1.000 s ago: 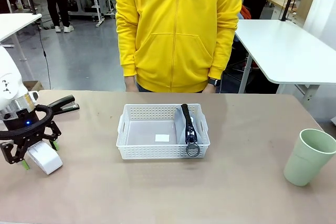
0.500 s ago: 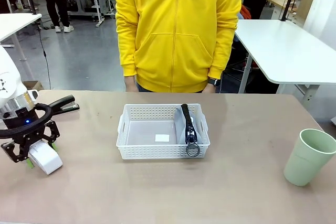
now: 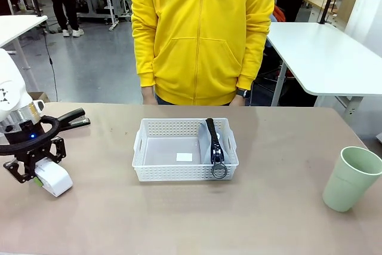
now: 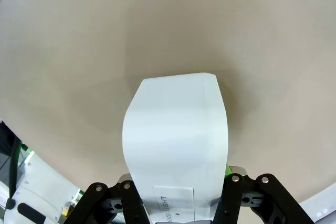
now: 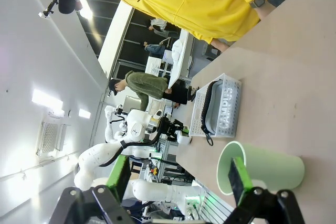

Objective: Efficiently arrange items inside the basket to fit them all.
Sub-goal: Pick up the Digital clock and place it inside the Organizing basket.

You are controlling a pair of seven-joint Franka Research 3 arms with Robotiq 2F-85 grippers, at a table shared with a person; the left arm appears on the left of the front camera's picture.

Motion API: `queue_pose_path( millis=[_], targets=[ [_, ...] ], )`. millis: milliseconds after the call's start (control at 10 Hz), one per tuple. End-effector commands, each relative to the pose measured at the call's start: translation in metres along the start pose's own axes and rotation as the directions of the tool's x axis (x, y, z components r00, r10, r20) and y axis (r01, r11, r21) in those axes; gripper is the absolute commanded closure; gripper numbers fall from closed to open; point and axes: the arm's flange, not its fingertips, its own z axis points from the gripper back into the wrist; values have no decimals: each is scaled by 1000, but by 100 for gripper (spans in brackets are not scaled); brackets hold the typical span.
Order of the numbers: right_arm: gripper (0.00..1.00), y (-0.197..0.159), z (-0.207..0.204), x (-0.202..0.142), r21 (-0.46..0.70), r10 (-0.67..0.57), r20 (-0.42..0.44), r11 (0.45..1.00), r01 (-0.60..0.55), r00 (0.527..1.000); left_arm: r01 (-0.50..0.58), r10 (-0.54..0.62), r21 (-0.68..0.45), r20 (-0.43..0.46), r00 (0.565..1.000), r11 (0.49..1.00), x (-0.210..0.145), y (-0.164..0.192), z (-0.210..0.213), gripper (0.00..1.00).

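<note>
The left claw [image 3: 42, 176] is squeezed tight on the small white box [image 3: 55, 178], which sits on the table [image 3: 179, 219]. The black stapler [image 3: 73, 119] lies just behind this claw. The basket [image 3: 179, 174] is off to the claw's right, with the grey pouch [image 3: 215, 144] standing inside it. The right claw [image 5: 178, 182] has its fingers wide apart, and the green cup [image 5: 268, 169] stands just ahead of it.

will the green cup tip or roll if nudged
The cup stands on its narrower base, so a high nudge likely tips it. It looks empty, probably light. On its side, the taper should curve its roll.
</note>
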Motion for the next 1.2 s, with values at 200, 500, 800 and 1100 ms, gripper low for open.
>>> queue_pose_path(
  millis=[200,500,800,1100],
  targets=[
    [0,3,0,1,17,-1,11,1000,1,1000,134,-130,-167,35,991,977,-17,22,59,100],
    [0,3,0,1,17,-1,11,1000,1,1000,668,-677,-261,66,733,697,-46,46,134,100],
    [0,3,0,1,17,-1,11,1000,1,1000,975,-987,-197,97,125,104,-57,43,153,100],
    [0,3,0,1,17,-1,11,1000,1,1000,976,-956,-134,264,-130,-169,-67,41,144,100]
  ],
)
